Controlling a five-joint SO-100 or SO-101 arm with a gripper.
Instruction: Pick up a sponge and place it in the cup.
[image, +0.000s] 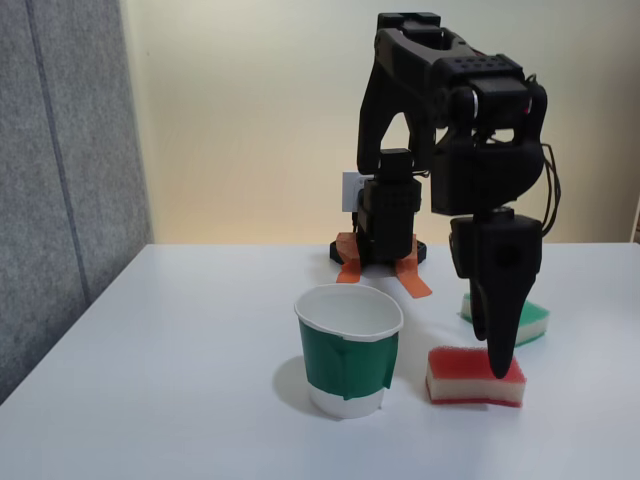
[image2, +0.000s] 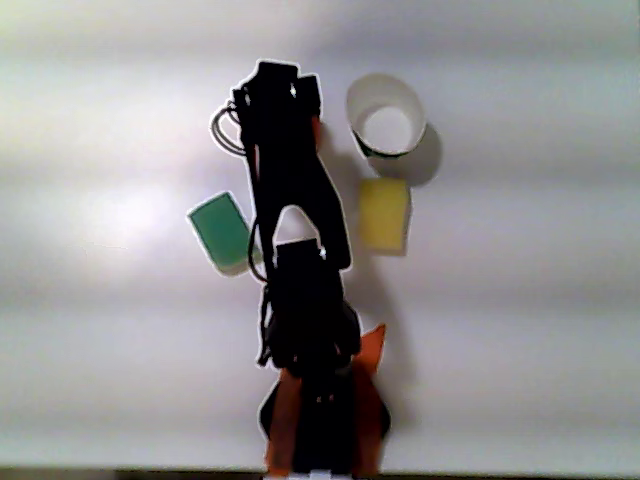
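Finds the sponge (image: 476, 378) lying flat on the white bench (image: 180, 400) in the fixed view, red top up, at 3 o'clock from the cup (image: 348, 352), near it but apart. Sees the cup upright and open-mouthed, green band round its side. Has the end effector (image: 498, 368) pointing straight down, its dark tip touching the sponge's red top toward the 3 o'clock end. Cannot tell whether the fingers are spread or closed, since they read as one narrow black wedge from this side; nothing lifted. Places a green-topped sponge (image: 528, 318) at 1 o'clock from the red one, farther back and partly behind the end effector. Notes orange tape (image: 412, 278) at the foot of the arm (image: 440, 120), and a grey partition (image: 60, 180) at 9 o'clock of the scene. From the other view, looks down on the arm (image2: 300, 200) reaching toward 12 o'clock, the cup (image2: 372, 98) at 2 o'clock of it, a yellow sponge-like pad (image2: 384, 213) just beside the cup at 6 o'clock, and the green-topped sponge (image2: 222, 230) at 9 o'clock of the arm.
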